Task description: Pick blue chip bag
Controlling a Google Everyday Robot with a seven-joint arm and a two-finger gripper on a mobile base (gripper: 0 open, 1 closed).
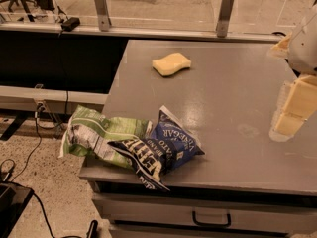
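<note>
The blue chip bag (166,150) is crumpled dark navy foil with white lettering and the word "vinegar". It lies at the front left of the grey table (228,83), near the front edge, with one corner hanging over it. It rests partly on a light green chip bag (96,133). My gripper (292,115) hangs above the table's right side, at the right edge of the view. It is well to the right of the blue bag and holds nothing that I can see.
A yellow sponge (171,63) lies on the far middle of the table. A drawer with a handle (212,219) sits under the front edge. A glass barrier with metal posts (224,14) runs behind the table. Cables (29,152) lie on the floor at left.
</note>
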